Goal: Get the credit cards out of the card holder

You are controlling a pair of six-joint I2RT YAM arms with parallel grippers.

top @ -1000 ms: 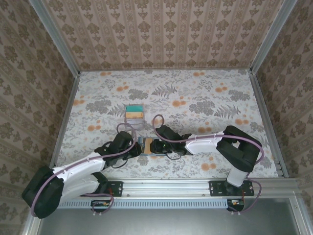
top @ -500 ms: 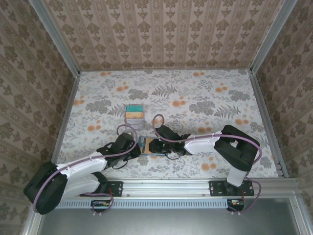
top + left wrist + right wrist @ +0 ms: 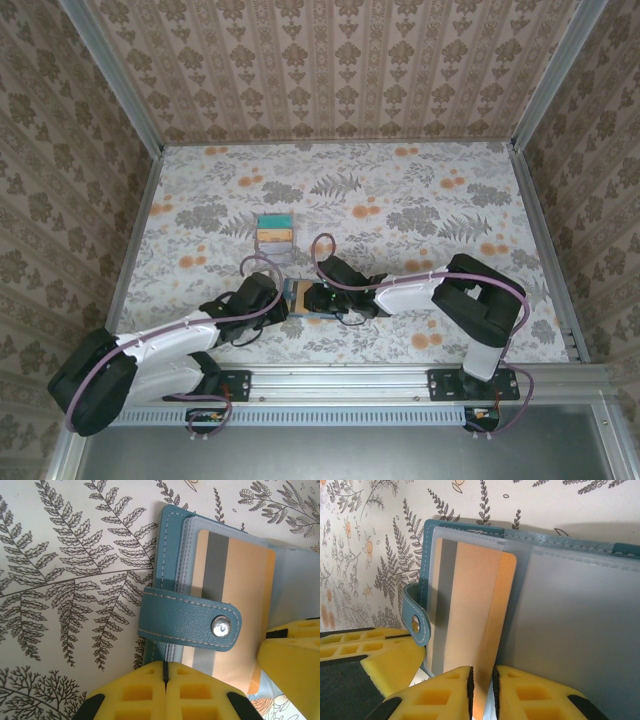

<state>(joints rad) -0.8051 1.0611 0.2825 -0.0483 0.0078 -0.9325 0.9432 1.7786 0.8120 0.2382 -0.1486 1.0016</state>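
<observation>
the holder [image 3: 297, 297] lies open on the table [image 3: 420, 190], low in the top view between the two grippers, its long axis running 9 to 3 o'clock. an orange card [image 3: 470, 610] sits partly in a clear sleeve. in the right wrist view its long axis runs 12 to 6 o'clock, with a grey stripe along its 9 o'clock side. the right gripper [image 3: 482, 682] has its fingers open around the card's 6 o'clock end. the left gripper [image 3: 164, 675] has its pads pressed together on the holder's cover edge, just under the strap [image 3: 187, 624]. both arms lie low. the left reaches in from 8 o'clock, the right from 3 o'clock with its elbow bent.
</observation>
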